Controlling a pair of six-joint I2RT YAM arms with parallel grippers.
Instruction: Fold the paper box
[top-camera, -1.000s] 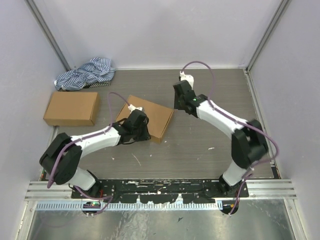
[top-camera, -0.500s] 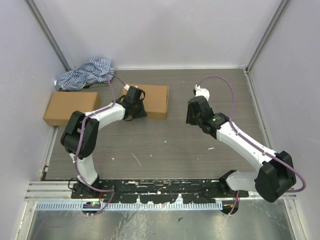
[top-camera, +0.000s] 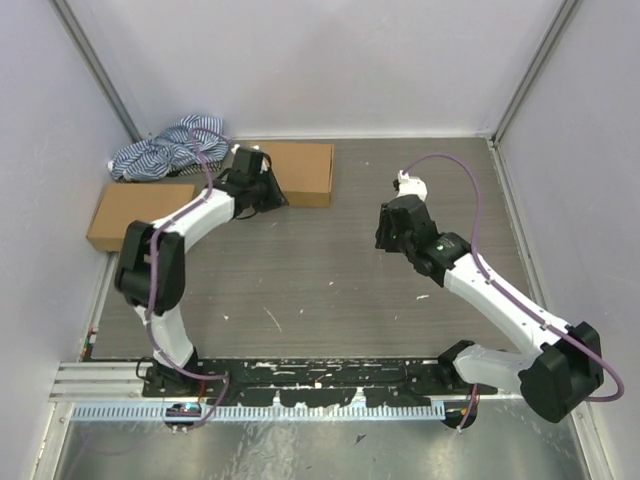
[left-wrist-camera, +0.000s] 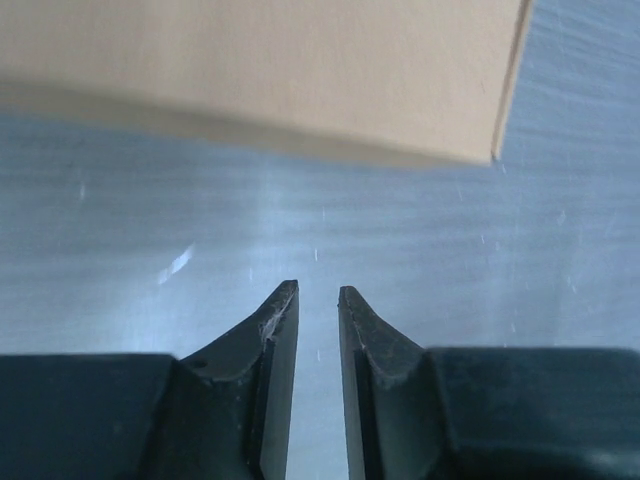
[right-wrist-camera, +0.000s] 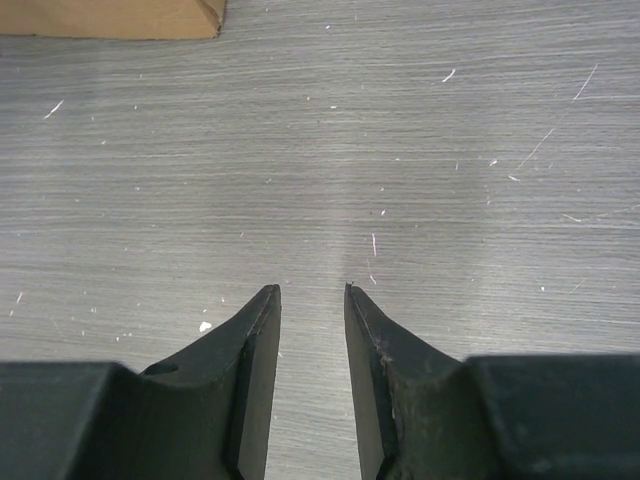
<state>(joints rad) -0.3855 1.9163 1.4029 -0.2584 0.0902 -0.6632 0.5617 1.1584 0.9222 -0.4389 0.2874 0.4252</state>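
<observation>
The paper box (top-camera: 303, 172) is folded shut, a flat brown cardboard box lying near the back wall. In the left wrist view its side and right corner (left-wrist-camera: 300, 70) lie ahead of the fingers. My left gripper (top-camera: 272, 195) is at the box's near-left edge; its jaws (left-wrist-camera: 317, 292) stand a narrow gap apart and hold nothing. My right gripper (top-camera: 385, 238) hovers over bare table to the right of the box, with its jaws (right-wrist-camera: 310, 290) slightly apart and empty. A corner of the box (right-wrist-camera: 110, 18) shows at the top left of the right wrist view.
A second, ready-made brown cardboard box (top-camera: 140, 216) lies at the left wall. A blue-white striped cloth (top-camera: 168, 148) is bunched in the back left corner. Walls close the table on three sides.
My left arm has swung from the table's middle to the back left, and the paper box has moved with it to the back wall, now square to it. My right arm has drawn back to the right.
</observation>
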